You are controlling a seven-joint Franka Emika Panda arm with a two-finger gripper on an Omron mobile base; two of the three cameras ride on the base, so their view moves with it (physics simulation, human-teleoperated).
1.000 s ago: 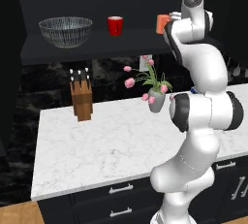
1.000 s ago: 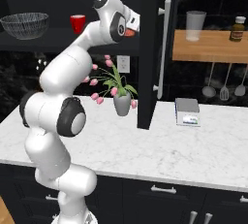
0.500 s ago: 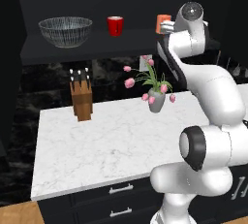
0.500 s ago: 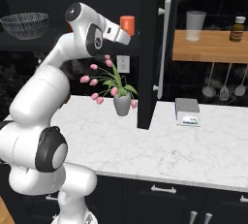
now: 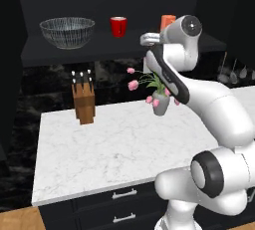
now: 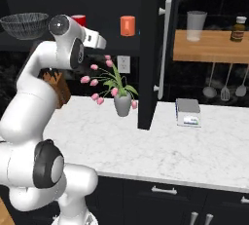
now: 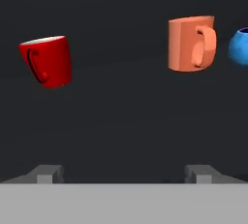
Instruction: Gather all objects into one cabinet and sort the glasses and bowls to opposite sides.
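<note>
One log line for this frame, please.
gripper: open, empty | red cup, orange cup, mesh bowl: on cabinet shelf

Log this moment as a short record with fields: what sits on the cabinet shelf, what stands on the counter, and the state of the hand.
shelf: black cabinet holds a mesh bowl at its left, then a red cup, then an orange cup
far right: blue cup beside the orange cup, cut off by the edge of the hand view
counter: knife block and vase of pink flowers
hand: open, holding nothing, facing the shelf between the red and orange cups
</note>
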